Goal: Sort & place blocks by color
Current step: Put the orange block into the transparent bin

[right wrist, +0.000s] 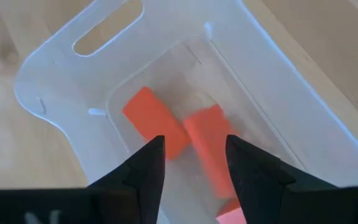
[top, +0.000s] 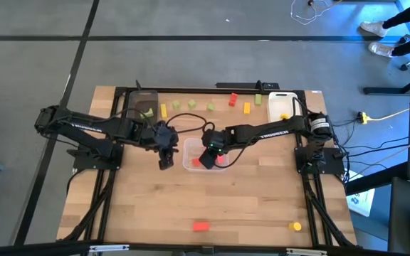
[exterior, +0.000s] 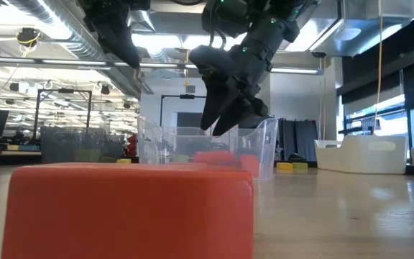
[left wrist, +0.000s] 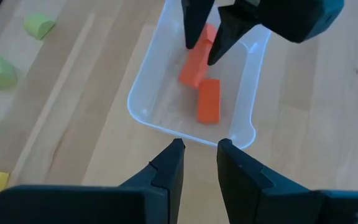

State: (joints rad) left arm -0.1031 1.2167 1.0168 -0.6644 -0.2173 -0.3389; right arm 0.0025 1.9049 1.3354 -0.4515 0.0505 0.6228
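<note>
A clear tray stands at mid-table with red blocks lying on its floor. My right gripper hangs open over the tray, pointing steeply down. Its fingertips stand just above and on either side of a red block, with nothing between them. My left gripper hovers open just left of the tray's near-left rim, holding nothing. More blocks lie on the table: a row of yellow, green and red ones near the far edge.
A dark tray and a white tray stand at the far edge, left and right of the block row. A red block and a yellow one lie near the front edge. Bare wood lies between them and the clear tray.
</note>
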